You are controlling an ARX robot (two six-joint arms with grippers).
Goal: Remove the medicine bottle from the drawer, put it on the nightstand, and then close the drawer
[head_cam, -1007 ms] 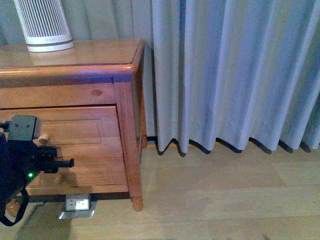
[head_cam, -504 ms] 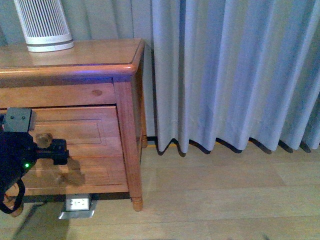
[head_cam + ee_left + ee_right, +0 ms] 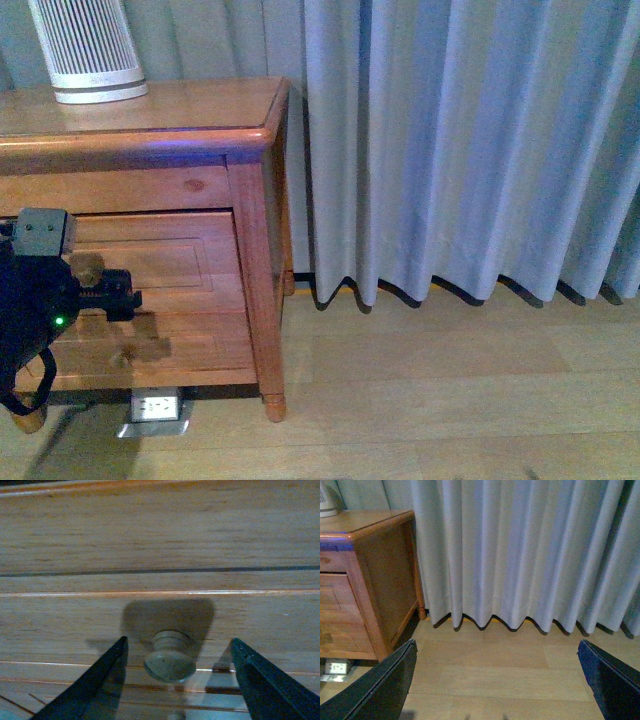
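Observation:
The nightstand (image 3: pixel 150 110) stands at the left of the front view, orange-brown, with its panelled drawer (image 3: pixel 180 270) shut. My left gripper (image 3: pixel 128 296) hovers right at the drawer front. In the left wrist view this gripper (image 3: pixel 178 641) is open, and the round wooden knob (image 3: pixel 170 661) sits between its two dark fingers (image 3: pixel 95 680), touching neither. The same knob (image 3: pixel 86 266) shows beside the arm in the front view. My right gripper (image 3: pixel 495 647) is open over the bare wooden floor, away from the nightstand. The medicine bottle is hidden.
A large white slatted device (image 3: pixel 88 50) stands on the nightstand top at the back left. A grey curtain (image 3: pixel 450 150) hangs right of the nightstand down to the wooden floor (image 3: pixel 450 400). A floor socket (image 3: pixel 155 408) lies under the nightstand's front.
My left arm has risen a little along the drawer front and shifted sideways near the knob. The drawer has stayed shut.

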